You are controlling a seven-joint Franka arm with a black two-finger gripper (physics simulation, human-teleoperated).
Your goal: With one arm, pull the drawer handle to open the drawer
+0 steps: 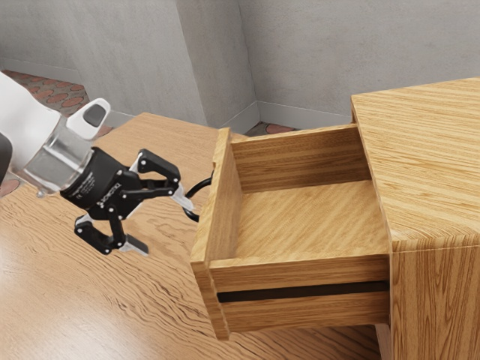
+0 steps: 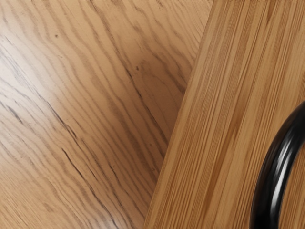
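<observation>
"Exterior view first: where does the drawer (image 1: pixel 300 225) stand?"

"It is pulled well out of the wooden cabinet (image 1: pixel 427 165) on the exterior view's right. Its inside lies bare to the eye, with plain wood on the floor and walls. The drawer front (image 1: pixel 219 195) faces the exterior view's left and hangs over the bench (image 1: pixel 90 300)."

"And the handle?"

"The handle (image 1: pixel 196 184) is a black loop on the outer face of that front, on the arm's side."

"What about the end effector?"

"The end effector (image 1: pixel 160 223) sits just beside the drawer front with its fingers spread apart, gripping nothing. The upper fingertip (image 1: pixel 182 197) lies right at the handle's curve, though I cannot tell whether it touches. The lower fingertip (image 1: pixel 135 245) is clear of the handle and over the bench. The white arm (image 1: pixel 45 142) comes in from the exterior view's left."

"Does the wrist view add anything?"

"It looks down along the drawer front (image 2: pixel 224 119), whose grain runs lengthwise. The glossy black handle (image 2: pixel 272 176) curves across it close to the hand, and the bench (image 2: pixel 86 119) shows beyond the panel's edge."

"And the surroundings?"

"There are grey walls (image 1: pixel 315 52) behind and a patch of reddish floor (image 1: pixel 60 90) past the bench."
</observation>
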